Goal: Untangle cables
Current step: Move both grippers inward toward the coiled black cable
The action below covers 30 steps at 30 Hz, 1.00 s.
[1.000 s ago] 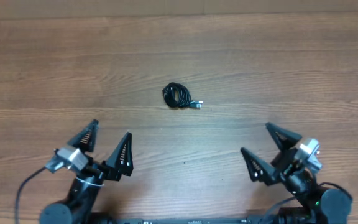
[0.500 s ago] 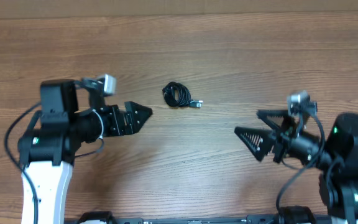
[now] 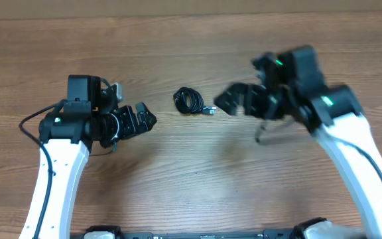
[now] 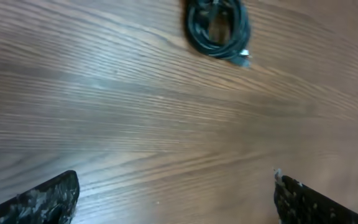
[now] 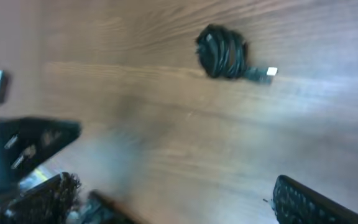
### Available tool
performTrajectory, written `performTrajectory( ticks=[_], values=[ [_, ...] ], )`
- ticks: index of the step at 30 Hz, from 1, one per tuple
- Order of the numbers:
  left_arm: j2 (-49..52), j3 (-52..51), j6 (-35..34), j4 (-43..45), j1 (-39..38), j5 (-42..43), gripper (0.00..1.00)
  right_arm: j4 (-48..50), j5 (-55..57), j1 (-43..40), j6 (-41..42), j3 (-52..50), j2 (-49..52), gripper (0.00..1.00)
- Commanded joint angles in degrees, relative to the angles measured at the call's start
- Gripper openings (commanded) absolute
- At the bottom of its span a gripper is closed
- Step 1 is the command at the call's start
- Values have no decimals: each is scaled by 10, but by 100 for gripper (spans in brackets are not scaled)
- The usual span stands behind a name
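The cables lie as one small black coiled bundle in the middle of the wooden table, a silvery plug tip sticking out on the right. My left gripper hovers open just left of the bundle, pointing at it. Blurred with motion, my right gripper is open just right of the plug. The left wrist view has the cables at the top, well ahead of the open left gripper. In the right wrist view the cables lie ahead of the open right gripper. Nothing is held.
Bare wood-grain table surrounds the bundle. Both white arms reach in from the near side, left and right. The left gripper's dark fingers show at the left of the right wrist view.
Both arms have come from the near edge toward the bundle. The right arm swung up and left to the plug. The left gripper edged a little closer. The cables have not moved.
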Motion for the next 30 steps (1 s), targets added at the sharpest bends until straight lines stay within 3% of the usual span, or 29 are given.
performTrajectory(
  ticks=[1,5,8,11,17,26,30],
  values=[
    [35,8,-18,1,-2,-35,100,35,55,17,-11,26,78,100],
    [78,8,-17,-7,-2,-35,100,129,55,22,-11,26,153,80],
    [103,8,0,-26,-2,-35,100,177,28,23,-11,26,190,78],
    [122,8,26,-28,-2,-30,100,250,25,45,-5,26,237,67],
    [123,8,30,-35,-2,-28,100,295,53,72,53,26,303,62],
    [123,8,30,-37,-2,-28,100,292,113,93,58,25,346,61],
    [123,8,30,-37,-2,-23,100,296,113,110,58,25,356,50]
  ],
)
